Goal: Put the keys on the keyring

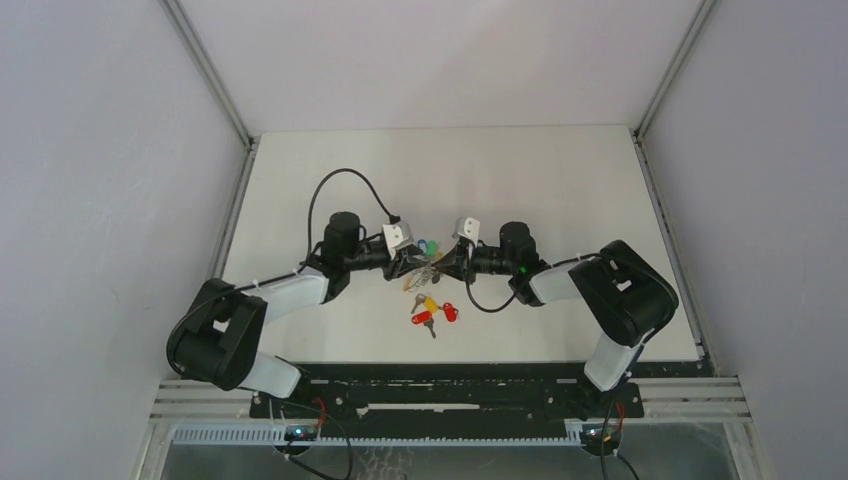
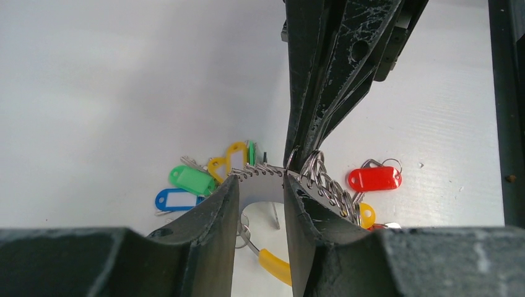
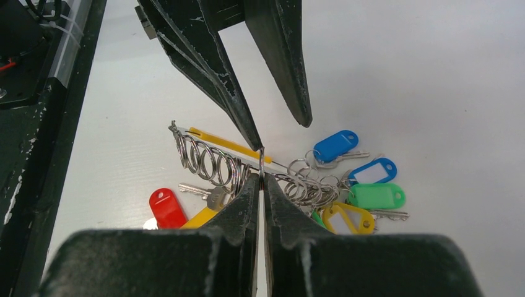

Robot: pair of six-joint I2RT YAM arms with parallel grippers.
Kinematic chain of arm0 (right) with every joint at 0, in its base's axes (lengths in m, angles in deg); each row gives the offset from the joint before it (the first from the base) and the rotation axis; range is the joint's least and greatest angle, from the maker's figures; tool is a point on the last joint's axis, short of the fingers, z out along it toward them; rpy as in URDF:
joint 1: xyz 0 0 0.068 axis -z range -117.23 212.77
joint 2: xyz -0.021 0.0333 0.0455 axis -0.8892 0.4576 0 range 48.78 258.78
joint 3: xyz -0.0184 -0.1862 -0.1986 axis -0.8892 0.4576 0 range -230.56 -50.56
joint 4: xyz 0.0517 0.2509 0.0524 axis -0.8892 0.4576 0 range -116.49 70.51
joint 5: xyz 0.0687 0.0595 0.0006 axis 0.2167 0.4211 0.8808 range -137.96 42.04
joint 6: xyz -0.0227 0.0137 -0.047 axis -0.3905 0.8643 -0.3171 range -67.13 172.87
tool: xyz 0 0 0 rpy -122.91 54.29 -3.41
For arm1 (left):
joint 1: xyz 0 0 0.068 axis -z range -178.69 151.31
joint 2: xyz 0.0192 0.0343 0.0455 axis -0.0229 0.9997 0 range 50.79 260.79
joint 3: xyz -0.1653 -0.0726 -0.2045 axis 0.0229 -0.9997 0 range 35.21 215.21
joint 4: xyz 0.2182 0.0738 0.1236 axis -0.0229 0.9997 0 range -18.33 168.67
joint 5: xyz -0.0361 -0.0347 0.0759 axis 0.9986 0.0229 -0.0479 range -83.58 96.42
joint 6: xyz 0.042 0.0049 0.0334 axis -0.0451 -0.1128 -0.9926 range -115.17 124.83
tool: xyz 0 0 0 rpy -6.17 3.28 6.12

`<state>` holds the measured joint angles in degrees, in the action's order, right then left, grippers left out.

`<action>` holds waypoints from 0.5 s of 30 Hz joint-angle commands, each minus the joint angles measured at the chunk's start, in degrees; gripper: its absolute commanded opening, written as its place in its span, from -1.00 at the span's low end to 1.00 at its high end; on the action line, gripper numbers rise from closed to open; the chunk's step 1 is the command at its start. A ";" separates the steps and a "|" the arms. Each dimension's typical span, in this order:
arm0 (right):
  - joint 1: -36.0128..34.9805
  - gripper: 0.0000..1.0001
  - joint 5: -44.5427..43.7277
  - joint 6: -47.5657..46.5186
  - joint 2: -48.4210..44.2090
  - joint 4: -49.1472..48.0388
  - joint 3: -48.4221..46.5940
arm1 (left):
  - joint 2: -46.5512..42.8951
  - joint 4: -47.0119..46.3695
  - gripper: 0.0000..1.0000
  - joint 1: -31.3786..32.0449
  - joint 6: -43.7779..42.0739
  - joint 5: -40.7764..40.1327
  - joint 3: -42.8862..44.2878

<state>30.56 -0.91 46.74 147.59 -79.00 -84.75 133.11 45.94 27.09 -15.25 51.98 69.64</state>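
My right gripper (image 3: 262, 183) is pinched tight, jaws together on one thin silver loop standing up out of the row of rings strung along the keyring (image 3: 207, 158). My left gripper (image 2: 261, 178) comes in nose to nose with it over that same keyring. Its jaws are partway apart with a clear gap between them, and the keyring's wire runs across from one tip to the other. Whether those tips press on the wire, I cannot tell.

Fanned out at one end of the keyring are a green tag (image 3: 376, 196), blue tags (image 3: 335, 146) and a yellow tag (image 3: 348, 218). Below the keyring, seen through my left gap, curves the orange-yellow band (image 2: 275, 265).

The loose keys (image 1: 424, 319) lie flat on the white table (image 1: 560, 200), near the keyring on the side toward my arm bases and not on it. One red tag (image 2: 374, 179) sits just beside the keyring's ring row.
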 commanded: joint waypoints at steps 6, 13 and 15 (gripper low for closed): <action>0.20 -1.00 1.01 1.55 0.33 -4.68 -0.70 | 1.57 -2.37 -0.27 -0.29 0.51 3.22 -0.35; 0.25 -1.00 0.90 2.15 0.51 -5.42 -0.61 | 1.50 -2.32 -0.27 -0.31 0.64 4.29 -0.73; 0.30 -1.00 0.84 2.58 0.51 -5.64 -0.61 | 1.30 -2.33 -0.27 -0.29 0.60 4.45 -0.92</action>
<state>30.56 -0.89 47.84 148.05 -80.05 -84.75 134.75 45.26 26.90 -15.23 53.95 69.64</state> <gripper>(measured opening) 0.007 0.363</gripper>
